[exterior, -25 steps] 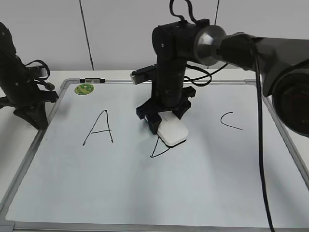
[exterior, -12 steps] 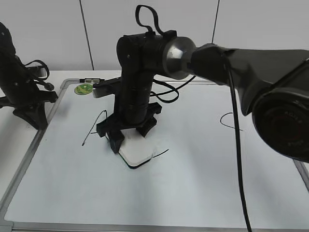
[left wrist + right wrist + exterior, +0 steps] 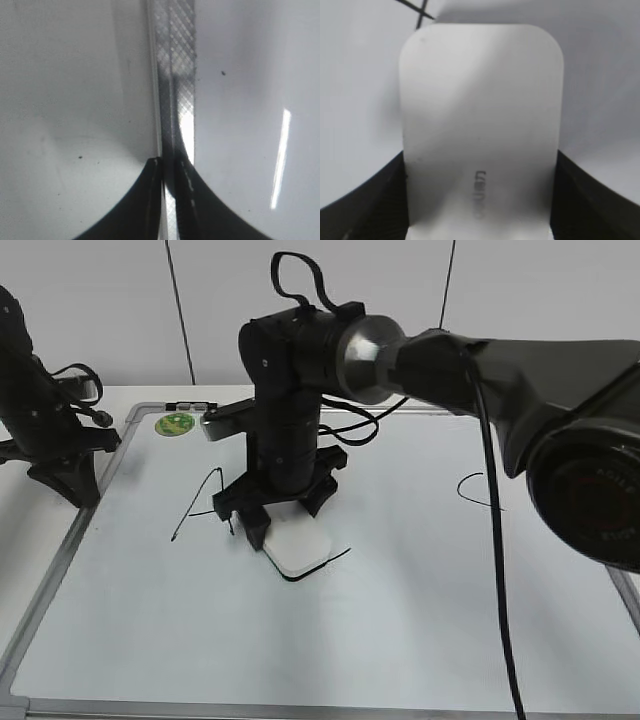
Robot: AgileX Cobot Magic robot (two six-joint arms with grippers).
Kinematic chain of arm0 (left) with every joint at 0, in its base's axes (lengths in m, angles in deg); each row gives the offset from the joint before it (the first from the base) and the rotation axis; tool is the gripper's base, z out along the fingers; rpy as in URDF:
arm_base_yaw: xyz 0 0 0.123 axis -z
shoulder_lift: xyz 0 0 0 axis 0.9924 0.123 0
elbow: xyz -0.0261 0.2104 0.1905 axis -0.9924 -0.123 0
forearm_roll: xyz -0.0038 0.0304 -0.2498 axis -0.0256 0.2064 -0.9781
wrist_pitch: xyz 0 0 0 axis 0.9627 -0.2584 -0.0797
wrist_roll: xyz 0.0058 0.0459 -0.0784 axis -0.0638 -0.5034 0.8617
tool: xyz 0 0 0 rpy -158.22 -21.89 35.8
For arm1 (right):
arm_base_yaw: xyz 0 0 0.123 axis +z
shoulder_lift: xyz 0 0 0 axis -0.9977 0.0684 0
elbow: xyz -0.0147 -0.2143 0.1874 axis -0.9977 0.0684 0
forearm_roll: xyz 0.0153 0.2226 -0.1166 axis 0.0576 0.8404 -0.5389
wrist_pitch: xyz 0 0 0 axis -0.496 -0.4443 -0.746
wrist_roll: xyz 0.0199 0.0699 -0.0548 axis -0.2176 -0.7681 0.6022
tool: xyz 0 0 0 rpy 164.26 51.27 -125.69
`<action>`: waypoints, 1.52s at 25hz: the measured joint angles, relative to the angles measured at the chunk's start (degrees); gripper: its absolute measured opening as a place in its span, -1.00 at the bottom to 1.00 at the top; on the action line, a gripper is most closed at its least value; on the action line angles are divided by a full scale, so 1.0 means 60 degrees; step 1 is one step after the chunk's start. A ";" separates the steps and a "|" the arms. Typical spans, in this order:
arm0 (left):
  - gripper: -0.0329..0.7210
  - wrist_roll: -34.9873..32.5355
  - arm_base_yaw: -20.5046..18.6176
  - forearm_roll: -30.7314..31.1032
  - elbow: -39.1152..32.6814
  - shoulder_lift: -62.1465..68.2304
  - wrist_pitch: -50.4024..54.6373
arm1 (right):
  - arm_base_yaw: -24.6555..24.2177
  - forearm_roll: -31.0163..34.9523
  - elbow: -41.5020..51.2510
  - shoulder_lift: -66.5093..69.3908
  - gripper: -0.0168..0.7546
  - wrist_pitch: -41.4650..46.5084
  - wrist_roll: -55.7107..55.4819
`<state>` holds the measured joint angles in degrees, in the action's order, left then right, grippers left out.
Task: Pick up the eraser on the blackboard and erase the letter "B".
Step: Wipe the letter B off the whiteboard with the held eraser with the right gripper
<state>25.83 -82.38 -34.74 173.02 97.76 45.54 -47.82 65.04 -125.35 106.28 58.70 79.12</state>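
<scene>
Exterior view: we see the right gripper (image 3: 283, 517) reaching across the middle of the whiteboard (image 3: 400, 640), pointing down.
Right fingers: we read them as clamped on the eraser (image 3: 298, 546), one dark finger at each long side in the right wrist view (image 3: 365, 200).
Eraser: flat on the board, sticking out past the fingertips toward the near edge; grey lettering on top sits between the fingers (image 3: 480, 195).
Letter "B": we only see a thin black stroke (image 3: 330, 562) curling out from under the eraser, just beyond the fingertips; the rest is hidden or gone, we cannot tell which.
Other marks: "A" (image 3: 200, 502) partly behind the right fingers; "C" (image 3: 473, 490) well apart on the far side.
Left gripper: (image 3: 169, 200) its fingers pressed together, nothing between them, tips over the board's grey frame (image 3: 175, 75).
Sticker: green round one (image 3: 175, 424) near the board's far corner, well apart from both grippers.
</scene>
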 joint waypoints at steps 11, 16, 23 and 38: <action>-0.73 0.0000 0.0000 -0.0014 0.0000 0.0000 0.0017 | -0.0877 -0.0778 0.0052 -0.0075 0.41 0.0031 -0.0092; -0.73 0.0000 0.0000 -0.0014 0.0000 0.0000 0.0017 | -0.1440 -0.1037 0.0067 -0.0114 0.41 0.0054 -0.0148; -0.72 0.0000 0.0000 -0.0014 0.0000 0.0000 0.0034 | -0.1611 -0.0845 0.0901 -0.0507 0.41 -0.0166 -0.0190; -0.70 0.0000 0.0000 -0.0014 0.0000 0.0000 0.0049 | 0.0050 -0.0452 0.1446 -0.0752 0.41 -0.0170 -0.0151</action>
<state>25.83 -82.38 -34.82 173.02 97.76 45.83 -47.52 62.32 -116.68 101.77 57.68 78.21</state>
